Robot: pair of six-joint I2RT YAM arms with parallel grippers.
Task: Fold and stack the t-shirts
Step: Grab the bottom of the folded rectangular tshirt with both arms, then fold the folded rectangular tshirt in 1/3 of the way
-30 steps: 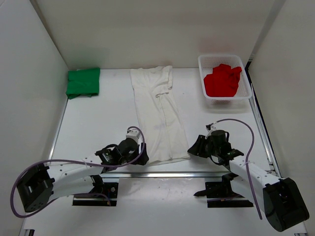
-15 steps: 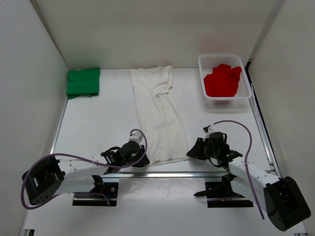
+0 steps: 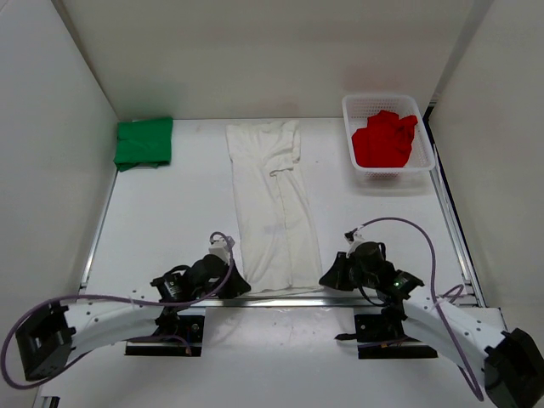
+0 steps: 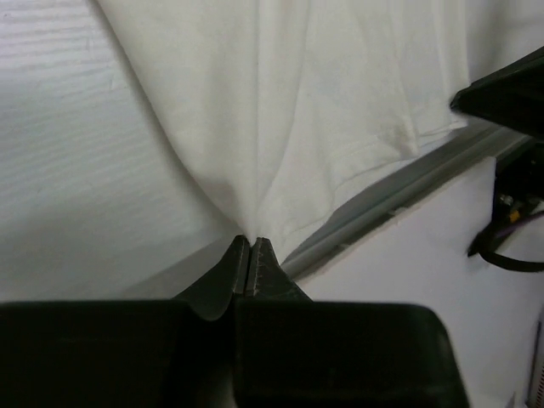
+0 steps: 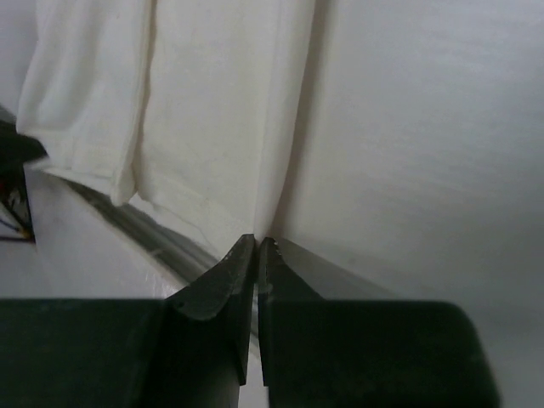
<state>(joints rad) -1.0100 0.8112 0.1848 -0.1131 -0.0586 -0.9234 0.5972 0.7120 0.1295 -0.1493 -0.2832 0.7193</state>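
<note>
While my left tool (image 4: 249,246) and right tool (image 5: 257,242) each clench a lower corner of the one white t-shirt (image 3: 274,204) lying lengthwise mid-frame on the counter (image 3: 170,212), I count one green t-shirt (image 3: 144,142) folded upper left and one red t-shirt (image 3: 384,138) heaped in the single basket (image 3: 350,109) upper right.

The left arm (image 3: 110,306) and right arm (image 3: 446,313) have glossy white shells with black joints and black wrist housings. A purple cable (image 3: 432,255) loops along each. The right arm carries a small green light (image 3: 396,283). The left claw (image 4: 249,245) and right claw (image 5: 257,245) are matte black, with fingers tapering to thin curved tips.
</note>
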